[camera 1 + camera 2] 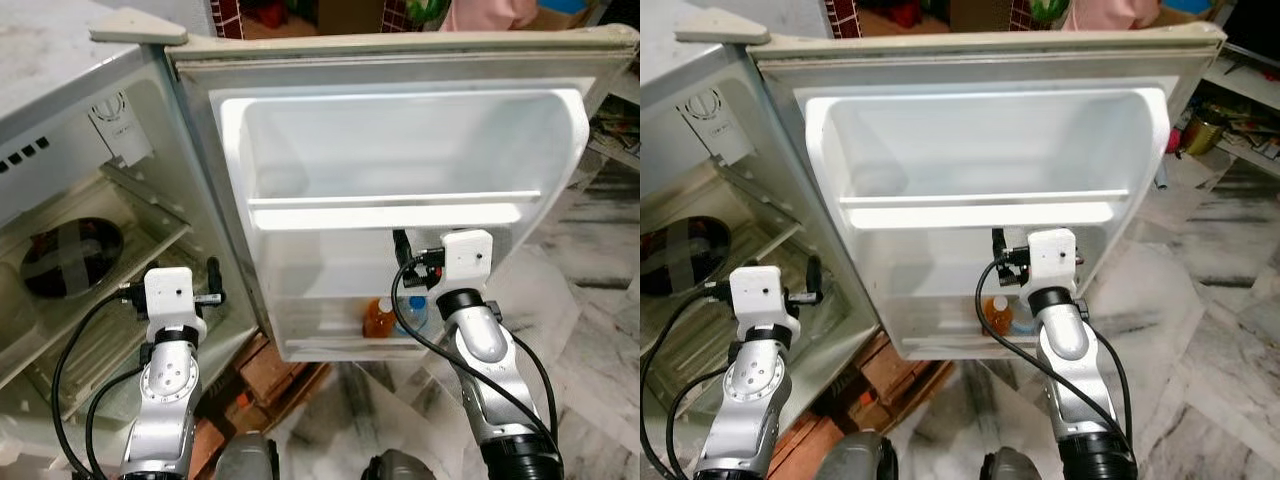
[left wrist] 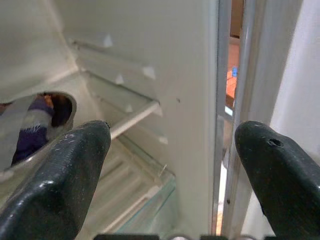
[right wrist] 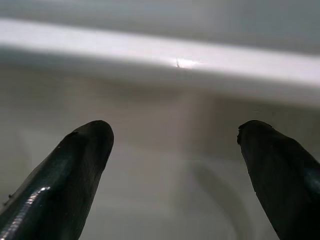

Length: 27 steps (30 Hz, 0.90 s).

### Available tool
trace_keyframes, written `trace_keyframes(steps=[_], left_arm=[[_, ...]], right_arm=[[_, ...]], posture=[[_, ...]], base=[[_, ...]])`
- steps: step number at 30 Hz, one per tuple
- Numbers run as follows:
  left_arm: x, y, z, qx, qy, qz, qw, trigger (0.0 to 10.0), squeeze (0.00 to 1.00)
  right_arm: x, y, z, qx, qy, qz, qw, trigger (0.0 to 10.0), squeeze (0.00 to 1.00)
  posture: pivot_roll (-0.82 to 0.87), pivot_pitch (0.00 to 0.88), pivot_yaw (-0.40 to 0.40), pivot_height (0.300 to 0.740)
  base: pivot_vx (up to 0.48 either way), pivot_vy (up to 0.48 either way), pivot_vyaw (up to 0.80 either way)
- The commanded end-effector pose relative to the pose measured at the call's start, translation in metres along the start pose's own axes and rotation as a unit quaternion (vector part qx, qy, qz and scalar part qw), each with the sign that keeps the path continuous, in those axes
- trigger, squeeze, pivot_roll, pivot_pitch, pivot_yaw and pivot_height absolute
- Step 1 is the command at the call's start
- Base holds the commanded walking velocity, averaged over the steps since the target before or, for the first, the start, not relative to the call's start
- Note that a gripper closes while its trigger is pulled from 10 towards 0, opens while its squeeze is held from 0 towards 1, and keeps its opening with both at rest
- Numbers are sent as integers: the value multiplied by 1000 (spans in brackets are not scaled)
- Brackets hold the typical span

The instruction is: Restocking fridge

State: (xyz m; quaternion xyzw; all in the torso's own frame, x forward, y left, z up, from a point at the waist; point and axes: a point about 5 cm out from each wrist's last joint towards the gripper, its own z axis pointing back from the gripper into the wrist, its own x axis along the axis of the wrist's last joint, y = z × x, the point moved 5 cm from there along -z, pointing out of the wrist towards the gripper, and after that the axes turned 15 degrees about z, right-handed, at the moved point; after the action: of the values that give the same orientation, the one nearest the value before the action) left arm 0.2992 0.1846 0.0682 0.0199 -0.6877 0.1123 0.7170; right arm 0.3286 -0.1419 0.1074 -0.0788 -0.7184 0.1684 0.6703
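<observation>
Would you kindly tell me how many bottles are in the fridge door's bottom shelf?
2: an orange bottle and, to its right, a blue-capped bottle partly behind the right gripper. More may be hidden.

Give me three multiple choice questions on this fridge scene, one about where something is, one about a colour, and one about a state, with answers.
1. Where does the orange bottle stand?
A. bottom door shelf
B. upper door shelf
C. on the floor

2. What colour is the fridge door lining?
A. white
B. blue
C. black

3. How are the right gripper fingers?
A. shut on a bottle
B. open, holding nothing
C. shut on the shelf rail

Answers: 1 A, it sits low in the door beside a clear bottle. 2 A, the moulded lining is white. 3 B, the right wrist view shows a wide gap between them.
</observation>
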Motion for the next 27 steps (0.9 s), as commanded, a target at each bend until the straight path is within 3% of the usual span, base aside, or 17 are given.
trace_keyframes(steps=[1,5,10,20,27], left_arm=[[0,0,-1,2,-2,-8,1000,10000,0],[0,-1,-3,4,-3,-8,1000,10000,0],[-2,-5,-5,-4,0,-16,1000,10000,0],[-10,-11,-8,-22,16,-19,999,10000,0],[-7,-18,-10,-38,7,-19,999,10000,0]], right_arm=[[-15,0,4,1,32,-11,999,10000,0],[-23,-2,3,-3,51,-10,999,10000,0],[-17,16,-1,31,41,-15,999,10000,0],[-13,27,-4,44,35,-37,998,10000,0],[-9,22,-7,24,27,-45,998,10000,0]], posture=[[57,49,5,740],[56,44,6,740],[54,41,10,740],[50,35,12,740],[53,35,17,740]], base=[[-289,-382,0],[-292,-382,0],[-97,-428,0],[0,-448,0],[0,-343,800]])
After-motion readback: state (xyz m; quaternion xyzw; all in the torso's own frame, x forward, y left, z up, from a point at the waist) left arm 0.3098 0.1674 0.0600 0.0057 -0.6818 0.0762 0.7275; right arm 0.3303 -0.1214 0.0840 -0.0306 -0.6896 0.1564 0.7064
